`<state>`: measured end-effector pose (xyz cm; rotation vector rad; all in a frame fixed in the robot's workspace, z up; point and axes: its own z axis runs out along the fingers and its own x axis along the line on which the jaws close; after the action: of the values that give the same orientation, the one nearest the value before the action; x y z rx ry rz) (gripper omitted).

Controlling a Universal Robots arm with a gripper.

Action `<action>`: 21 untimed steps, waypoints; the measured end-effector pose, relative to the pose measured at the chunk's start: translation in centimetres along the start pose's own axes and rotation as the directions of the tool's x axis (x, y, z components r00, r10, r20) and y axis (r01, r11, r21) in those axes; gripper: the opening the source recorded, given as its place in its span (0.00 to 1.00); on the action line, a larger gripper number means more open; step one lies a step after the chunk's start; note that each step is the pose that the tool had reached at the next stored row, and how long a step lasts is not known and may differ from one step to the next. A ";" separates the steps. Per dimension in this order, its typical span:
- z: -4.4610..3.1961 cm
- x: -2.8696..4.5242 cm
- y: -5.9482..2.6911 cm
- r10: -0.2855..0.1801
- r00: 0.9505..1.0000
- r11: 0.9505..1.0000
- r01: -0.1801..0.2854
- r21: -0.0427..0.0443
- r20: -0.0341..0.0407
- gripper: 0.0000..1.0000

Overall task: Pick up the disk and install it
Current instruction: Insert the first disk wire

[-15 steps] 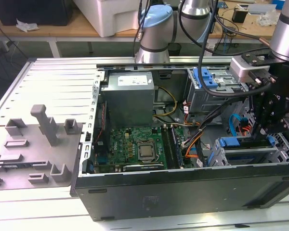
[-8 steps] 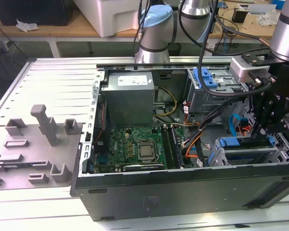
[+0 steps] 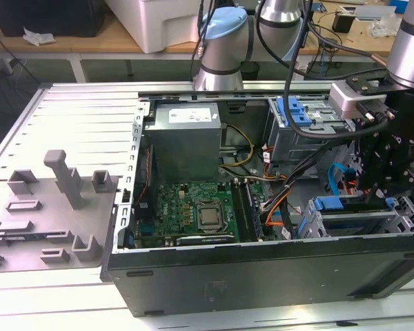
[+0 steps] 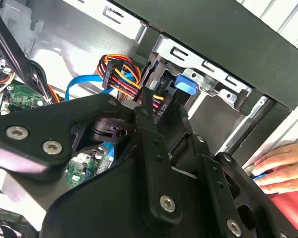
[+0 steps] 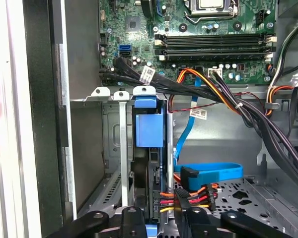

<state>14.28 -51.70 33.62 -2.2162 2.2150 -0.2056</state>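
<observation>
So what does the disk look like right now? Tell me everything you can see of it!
The disk stands on edge in a slot of the grey metal drive cage, low in the open computer case. What shows is mostly its blue plastic caddy, with a blue tab at the near end and a dark edge of the drive under it. Its label face is hidden. In the exterior view the blue frame sits atop the cage, right below the gripper. Orange, red and yellow cables lie beside it.
</observation>
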 end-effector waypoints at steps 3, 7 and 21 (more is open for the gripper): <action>-0.11 0.01 -0.01 0.000 1.000 1.000 0.000 0.000 0.000 0.36; -0.86 0.04 -0.07 0.000 1.000 1.000 0.000 0.000 0.000 0.36; -3.03 0.18 0.25 0.000 1.000 1.000 0.000 0.003 0.000 0.36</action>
<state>13.75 -51.60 36.62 -2.2144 2.2135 -0.2093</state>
